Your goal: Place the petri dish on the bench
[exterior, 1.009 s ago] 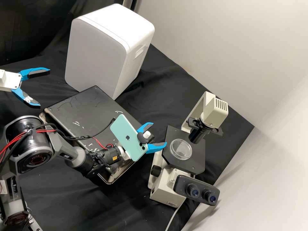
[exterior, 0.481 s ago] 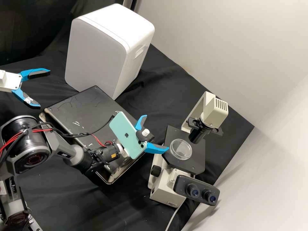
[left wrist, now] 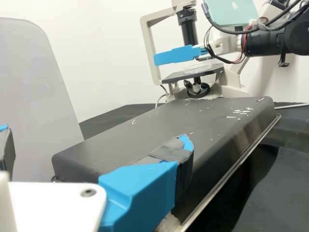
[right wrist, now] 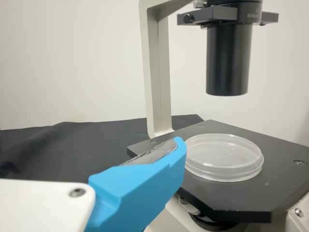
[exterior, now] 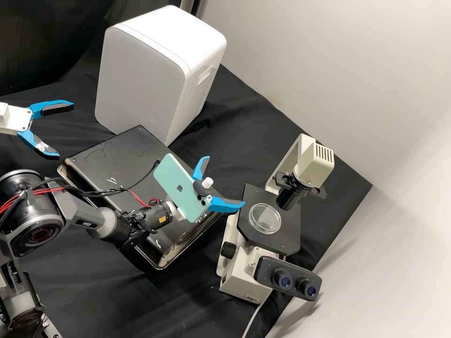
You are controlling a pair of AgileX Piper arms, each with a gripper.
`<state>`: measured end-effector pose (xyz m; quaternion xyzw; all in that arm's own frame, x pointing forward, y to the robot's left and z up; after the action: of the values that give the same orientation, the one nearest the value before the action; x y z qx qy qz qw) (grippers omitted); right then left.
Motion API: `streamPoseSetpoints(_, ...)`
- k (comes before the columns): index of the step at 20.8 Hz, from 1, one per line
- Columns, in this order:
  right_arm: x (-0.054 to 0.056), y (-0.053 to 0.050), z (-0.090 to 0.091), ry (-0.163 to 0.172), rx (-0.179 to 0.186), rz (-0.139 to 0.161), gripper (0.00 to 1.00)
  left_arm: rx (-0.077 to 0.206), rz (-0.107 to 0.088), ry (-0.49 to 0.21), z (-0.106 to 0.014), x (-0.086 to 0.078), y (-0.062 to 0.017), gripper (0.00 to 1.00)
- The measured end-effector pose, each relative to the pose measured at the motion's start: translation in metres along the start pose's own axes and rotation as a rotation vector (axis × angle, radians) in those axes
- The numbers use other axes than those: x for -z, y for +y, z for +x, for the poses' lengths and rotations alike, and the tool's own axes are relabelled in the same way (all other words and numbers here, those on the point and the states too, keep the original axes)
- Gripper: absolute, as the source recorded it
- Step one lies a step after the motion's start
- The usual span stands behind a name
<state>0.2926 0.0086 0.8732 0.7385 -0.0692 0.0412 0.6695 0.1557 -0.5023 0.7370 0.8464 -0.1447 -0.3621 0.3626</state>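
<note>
A clear petri dish [exterior: 265,218] lies flat on the black stage of a microscope [exterior: 300,159], under its lens tube. My right gripper [exterior: 224,182] hangs open just left of the stage, level with it and apart from the dish. In the right wrist view one blue finger [right wrist: 145,179] points at the dish [right wrist: 223,157], its tip short of the rim. My left gripper [exterior: 63,127] stands open and empty at the far left, above the black cloth. From the left wrist view, a blue finger [left wrist: 145,186] sits close up and the right gripper's blue finger [left wrist: 176,54] is far off by the stage.
A dark lidded metal tray [exterior: 117,164] lies between the two arms. Behind it stands a white box-shaped device [exterior: 159,70]. A mint phone [exterior: 181,188] is fixed to the right wrist. The microscope's eyepieces [exterior: 293,281] face the bench's near right edge; a wall rises behind.
My right gripper has risen a little and drawn back slightly from the stage while its fingers spread wider. The dish and my left gripper have stayed put.
</note>
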Motion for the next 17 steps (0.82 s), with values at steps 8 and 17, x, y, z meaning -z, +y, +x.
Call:
streamPoseSetpoints(8, -0.016, 0.018, -0.002, -0.054, -0.060, -0.006, 1.00, 0.000, 0.000, 0.000, 0.000, 0.000, 0.0000, 1.00)
streamPoseSetpoints(17, -0.032, 0.020, 0.000, -0.107, -0.068, -0.013, 1.00, 0.010, -0.005, 0.000, 0.001, 0.000, -0.0019, 1.00)
